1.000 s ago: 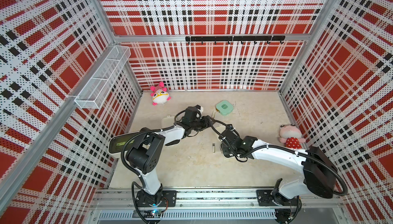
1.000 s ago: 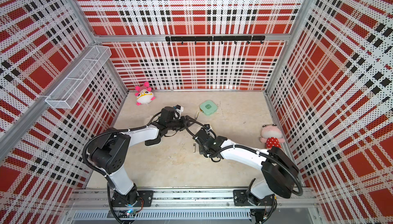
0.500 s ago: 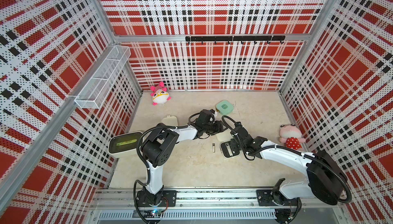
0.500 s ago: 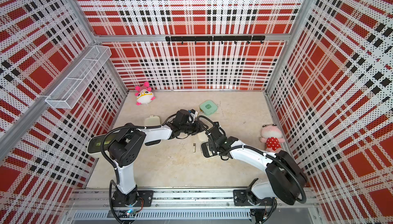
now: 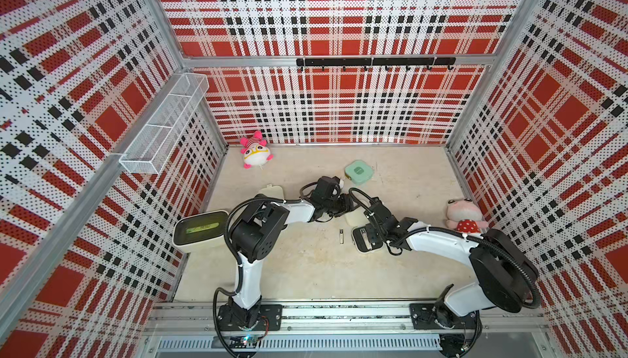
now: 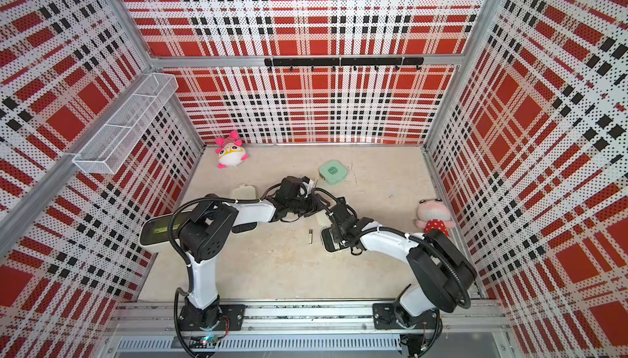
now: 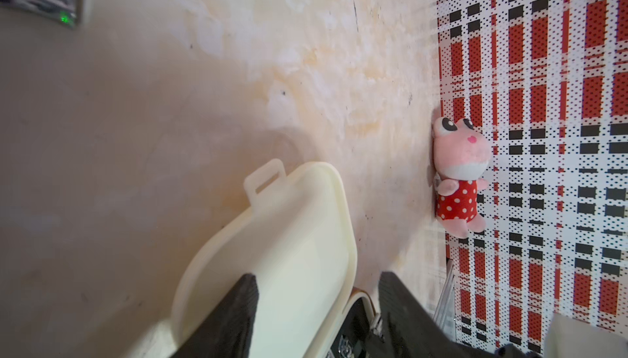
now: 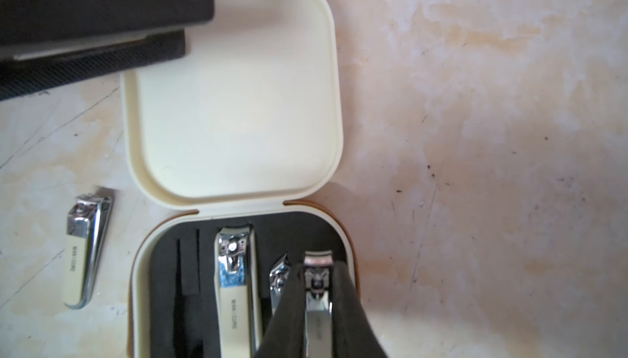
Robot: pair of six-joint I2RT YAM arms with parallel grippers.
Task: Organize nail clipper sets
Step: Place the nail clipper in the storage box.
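Reaching farther across the bench (image 5: 306, 271) than a second ago, the left gripper (image 7: 316, 275) now sits at the open cream case (image 8: 139, 288) mid-bench. Its jaws stand either side of the lid (image 8: 234, 101) rim, and whether they pinch it I cannot tell. The right gripper (image 8: 319, 266) is clamped on a silver clipper (image 8: 317, 285) at the black tray (image 8: 163, 261). A loose clipper (image 8: 86, 254) lies on the bench just beside the case.
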